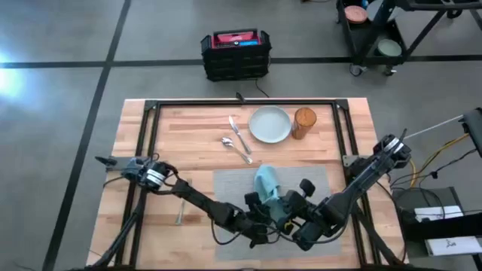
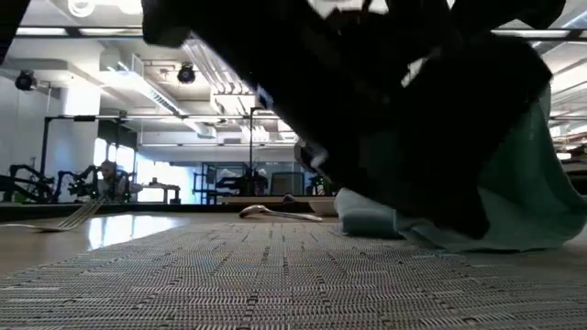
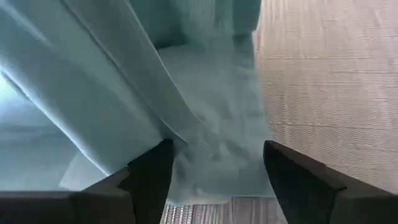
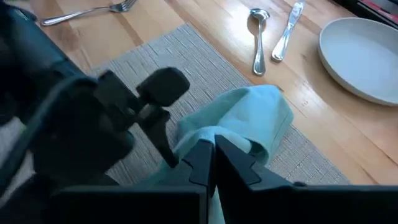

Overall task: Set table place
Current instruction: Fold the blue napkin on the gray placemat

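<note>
On the wooden table (image 1: 188,150) lies the grey placemat (image 1: 233,188). A teal napkin (image 1: 266,183) sits bunched on it. My right gripper (image 4: 214,163) is shut on the napkin's near end. My left gripper (image 3: 214,180) is open just above the mat, its fingers on either side of a stretch of napkin (image 3: 205,93). The pale plate (image 1: 269,123), amber glass (image 1: 304,123), knife (image 1: 239,134) and spoon (image 1: 236,149) lie beyond the mat. The fork (image 1: 181,211) lies left of the mat. My right gripper pinches a bunched fold of the napkin (image 4: 231,142) between its two fingers, slanting down from the table's right and near side. That end is raised (image 2: 541,165), while the napkin's far end (image 2: 367,220) rests on the placemat. My left gripper: one finger (image 3: 152,180) stands at a napkin fold; whether it touches I cannot tell.
Both arms crowd the near middle of the placemat. The black frame's bars (image 1: 241,104) run along the table's far edge and sides. A black crate (image 1: 235,54) stands on the floor beyond the table. Bare mat (image 3: 329,81) lies beside the napkin.
</note>
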Available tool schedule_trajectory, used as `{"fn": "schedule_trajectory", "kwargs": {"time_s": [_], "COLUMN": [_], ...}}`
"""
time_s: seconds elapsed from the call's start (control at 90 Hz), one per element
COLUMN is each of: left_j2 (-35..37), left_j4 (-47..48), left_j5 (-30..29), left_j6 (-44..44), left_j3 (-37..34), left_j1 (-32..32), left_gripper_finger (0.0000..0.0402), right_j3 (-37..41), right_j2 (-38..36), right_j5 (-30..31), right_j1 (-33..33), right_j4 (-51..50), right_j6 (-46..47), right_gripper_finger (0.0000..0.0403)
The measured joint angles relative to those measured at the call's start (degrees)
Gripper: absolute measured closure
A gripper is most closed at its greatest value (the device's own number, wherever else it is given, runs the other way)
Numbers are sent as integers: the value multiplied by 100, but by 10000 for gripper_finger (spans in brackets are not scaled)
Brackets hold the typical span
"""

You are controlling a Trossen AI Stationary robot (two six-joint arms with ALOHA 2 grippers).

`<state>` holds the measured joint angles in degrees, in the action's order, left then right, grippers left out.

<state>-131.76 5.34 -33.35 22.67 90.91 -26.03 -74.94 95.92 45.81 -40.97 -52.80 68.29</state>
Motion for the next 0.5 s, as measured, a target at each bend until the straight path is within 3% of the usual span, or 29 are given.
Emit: {"fn": "schedule_trajectory", "kwargs": {"time_s": [0.167,0.5], "left_j2": [-27,-12], "left_j4": [-81,-188], "left_j5": [-37,-7], "left_j6": [169,33], "left_j3": [2,2], "left_j1": [16,20], "left_gripper_finger": [200,345], "right_j3": [2,2], "right_j2": [0,0], "right_j5": [2,30], "right_j1": [0,0], "right_j4": [117,131], "right_j6": [-134,-147], "right_gripper_finger": [403,403]}}
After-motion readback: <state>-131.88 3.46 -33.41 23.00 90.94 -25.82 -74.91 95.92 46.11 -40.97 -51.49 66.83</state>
